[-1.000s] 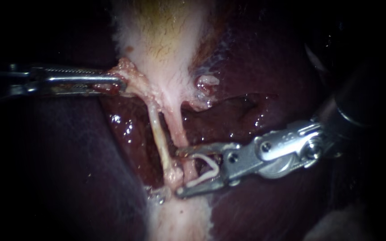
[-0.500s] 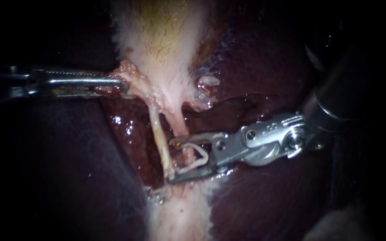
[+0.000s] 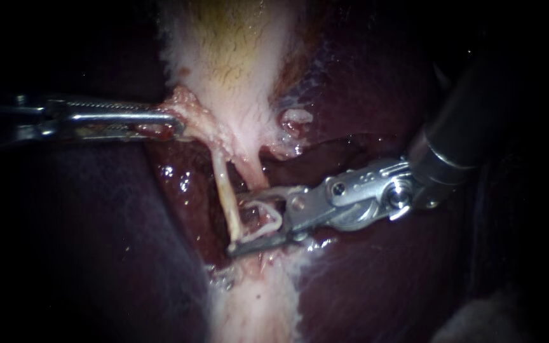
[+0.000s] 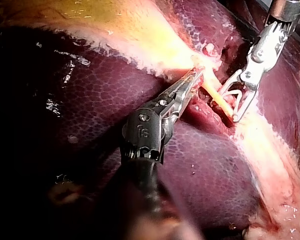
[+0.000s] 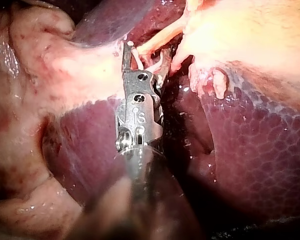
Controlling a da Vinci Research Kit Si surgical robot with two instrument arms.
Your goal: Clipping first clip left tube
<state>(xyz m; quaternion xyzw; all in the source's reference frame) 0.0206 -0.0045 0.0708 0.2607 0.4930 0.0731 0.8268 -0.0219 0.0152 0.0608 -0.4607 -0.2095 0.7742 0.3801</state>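
— How will the left tube point(image 3: 223, 184) handle?

— Soft, thin and wet, I judge: a pale cord that would slip or tear under a hard pull. It runs from the pale tissue below the gallbladder point(image 3: 236, 57) down across the dark liver point(image 3: 363, 114), just beside the pinker right tube point(image 3: 254, 174). I would take it square across its bare middle stretch, where nothing clings to it.

— What holds it taut?

— The left instrument point(image 3: 174, 124). Its claw is clamped tight on the fringe of gallbladder tissue at the top of the tubes and holds it out to the side.

— And the right instrument point(image 3: 236, 225)?

— Its claw stands wide and carries a white clip point(image 3: 279, 218). The clip's two legs lie along the claw's two halves, so the claw grips the clip alone. The tips reach the left tube's lower stretch. I cannot tell whether the lower tip touches the tube or passes beneath it. The right tube seems to lie inside the gape as well.

— The risk?

— Catching both tubes in one clip, I'd say, or closing before the left one sits fully inside.
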